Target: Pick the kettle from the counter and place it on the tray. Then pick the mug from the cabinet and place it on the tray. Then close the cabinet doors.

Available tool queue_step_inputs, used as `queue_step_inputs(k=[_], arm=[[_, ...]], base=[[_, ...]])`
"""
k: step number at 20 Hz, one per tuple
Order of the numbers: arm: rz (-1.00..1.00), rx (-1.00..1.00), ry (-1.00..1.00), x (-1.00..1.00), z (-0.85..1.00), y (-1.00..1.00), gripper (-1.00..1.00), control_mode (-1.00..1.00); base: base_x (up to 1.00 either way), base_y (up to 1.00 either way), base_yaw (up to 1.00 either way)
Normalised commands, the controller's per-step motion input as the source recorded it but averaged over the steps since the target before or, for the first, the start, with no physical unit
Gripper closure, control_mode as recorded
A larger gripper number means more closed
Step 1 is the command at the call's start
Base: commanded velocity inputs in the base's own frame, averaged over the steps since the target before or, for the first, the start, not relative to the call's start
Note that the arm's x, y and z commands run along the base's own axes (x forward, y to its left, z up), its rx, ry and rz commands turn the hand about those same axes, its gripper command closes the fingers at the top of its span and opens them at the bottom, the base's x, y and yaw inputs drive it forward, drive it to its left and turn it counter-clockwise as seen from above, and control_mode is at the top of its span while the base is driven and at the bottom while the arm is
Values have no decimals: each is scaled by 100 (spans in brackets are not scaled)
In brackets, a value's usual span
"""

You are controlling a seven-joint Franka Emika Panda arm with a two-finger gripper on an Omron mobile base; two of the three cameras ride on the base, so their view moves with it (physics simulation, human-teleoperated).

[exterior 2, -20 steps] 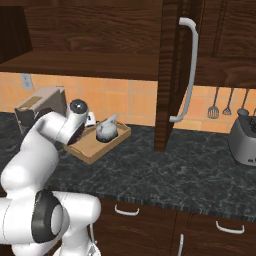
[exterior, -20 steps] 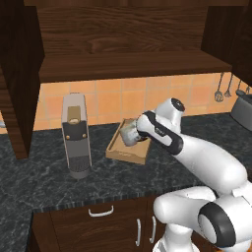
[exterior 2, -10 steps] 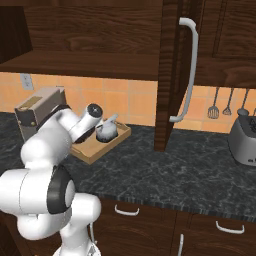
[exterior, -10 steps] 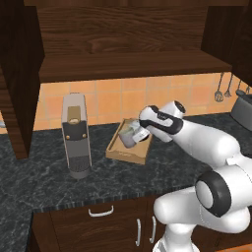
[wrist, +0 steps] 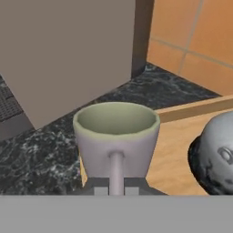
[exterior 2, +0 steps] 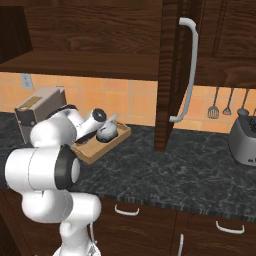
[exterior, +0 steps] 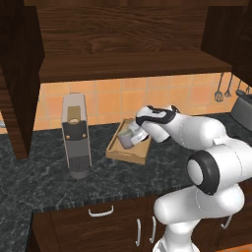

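My gripper (wrist: 116, 187) is shut on the side handle of the grey-beige mug (wrist: 116, 134). The mug (exterior: 129, 138) hangs tilted over the left end of the tan wooden tray (exterior: 127, 155). Whether it touches the tray I cannot tell. The shiny silver kettle (exterior 2: 106, 131) sits in the tray (exterior 2: 95, 151), and in the hand view the kettle (wrist: 217, 157) is just right of the mug. The tray rests on the dark speckled counter (exterior: 44, 172). Above it the cabinet (exterior: 128, 44) stands with both doors swung out: the left door (exterior: 17, 74) and the right door (exterior 2: 170, 75).
A tall grey coffee machine (exterior: 75, 135) stands on the counter just left of the tray. A toaster (exterior 2: 244, 140) sits at the far right, with utensils (exterior 2: 214, 107) hanging on the tiled wall. The right door's long silver handle (exterior 2: 187, 70) juts out over the counter.
The arm has stretched forward and its wrist has sunk a little. The mug stays in the grip over the tray's left end, slightly lower than before.
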Motion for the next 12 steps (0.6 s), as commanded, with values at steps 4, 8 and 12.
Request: queue_step_inputs(k=[4,8,12], arm=[[0,0,0,31,-19,0,100,-100],[0,0,-1,15,-22,0,100,-100],[0,2,0,12,-26,0,100,-100]], base=[[0,0,0],[0,0,0],[0,0,0]])
